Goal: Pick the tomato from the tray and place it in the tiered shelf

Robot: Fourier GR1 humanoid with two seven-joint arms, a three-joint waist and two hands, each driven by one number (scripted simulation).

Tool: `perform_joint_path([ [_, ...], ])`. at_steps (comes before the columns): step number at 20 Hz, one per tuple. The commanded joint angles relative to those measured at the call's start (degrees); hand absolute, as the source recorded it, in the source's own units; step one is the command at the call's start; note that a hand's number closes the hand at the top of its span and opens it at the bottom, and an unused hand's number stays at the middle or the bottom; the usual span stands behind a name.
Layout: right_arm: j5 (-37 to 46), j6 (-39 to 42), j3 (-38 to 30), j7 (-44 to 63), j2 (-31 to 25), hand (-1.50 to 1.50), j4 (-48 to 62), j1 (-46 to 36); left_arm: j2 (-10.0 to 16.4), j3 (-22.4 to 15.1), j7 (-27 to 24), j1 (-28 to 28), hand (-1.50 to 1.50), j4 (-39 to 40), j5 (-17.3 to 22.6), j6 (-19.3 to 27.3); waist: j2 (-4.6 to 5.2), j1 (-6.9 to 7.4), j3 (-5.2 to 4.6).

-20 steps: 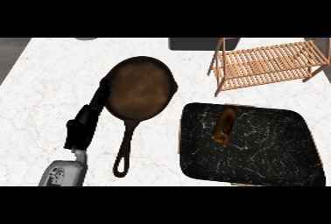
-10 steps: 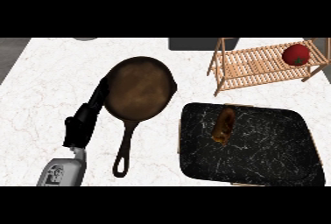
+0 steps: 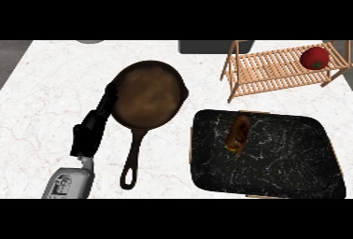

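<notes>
A red tomato (image 3: 314, 57) sits on the top level of the wooden tiered shelf (image 3: 270, 71), near its right end, at the back right of the counter. In front of the shelf lies the black marbled tray (image 3: 283, 163), with only a brown oblong food item (image 3: 238, 134) on it. My left hand (image 3: 91, 128) is at the left, fingers straight and pointing away along the left rim of a pan, holding nothing. My right hand does not show.
A dark cast-iron pan (image 3: 148, 97) lies left of the tray, its handle (image 3: 131, 158) pointing toward me. A dark grey object (image 3: 215, 45) stands at the back edge. The white counter (image 3: 48, 88) has room at the far left.
One second ago the shelf held no tomato; half a second ago the tomato was on its top level, and it has stayed there. My left hand has not moved.
</notes>
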Motion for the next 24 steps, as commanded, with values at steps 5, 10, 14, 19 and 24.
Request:
perform_joint_path([
  [5, -7.8, -0.7, -9.8, 6.4, -7.6, -1.50, -3.7, -2.6, 0.2, 0.5, -0.8, -0.2, 0.00, 0.9, -0.1, 0.0, -0.16, -0.54, 0.00],
  [10, -11.0, 6.6, -15.0, 14.3, -16.4, -1.50, -3.4, 2.7, -0.9, -0.7, 1.2, 2.6, 0.00, -3.8, -0.4, 0.9, -0.34, -0.80, 0.04],
  [14, -14.8, 16.0, -18.3, 18.4, -22.1, -1.50, -4.0, 9.6, -0.5, 0.5, 1.2, 0.5, 0.00, -0.7, 0.1, 0.5, -0.30, -1.68, 0.03],
  [19, -21.4, 27.9, -28.1, 10.5, -30.6, -1.50, 2.4, 20.2, 1.3, 1.6, 0.3, 2.0, 0.00, -1.6, 1.2, -1.1, -0.19, -1.82, 0.12],
  [24, -26.0, 35.0, -34.7, 4.2, -35.5, -1.50, 8.0, 27.1, -0.5, 0.3, 2.7, -1.1, 0.00, -1.9, -0.2, 0.7, -0.07, -0.90, 0.08],
])
